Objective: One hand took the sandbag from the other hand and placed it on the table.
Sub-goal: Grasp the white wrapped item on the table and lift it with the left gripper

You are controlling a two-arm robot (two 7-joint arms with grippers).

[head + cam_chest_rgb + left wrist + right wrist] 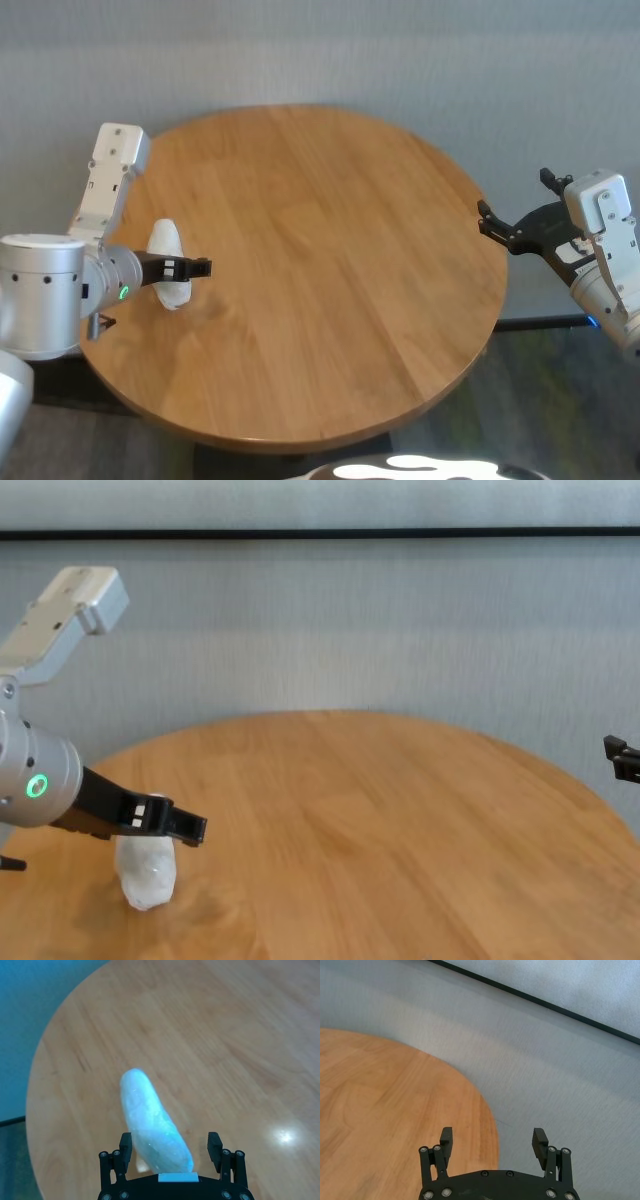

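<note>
From the head camera you see your left black two-finger tool [198, 267] over the round light-wood tabletop [330, 260], above the small white film-wrapped sandbag [167, 243]. Your right black tool [487, 219] hovers just off the tabletop's right edge.

On the left wrist, the fingers [125, 1144] stand apart, flanking the sandbag [152, 1120]; contact is hard to judge.

On the right wrist, that tool [493, 1140] is spread wide and empty, against the grey wall [560, 1080].

From the chest, the sandbag [147, 873] rests on the tabletop [400, 820] beneath the left tool [190, 827].
</note>
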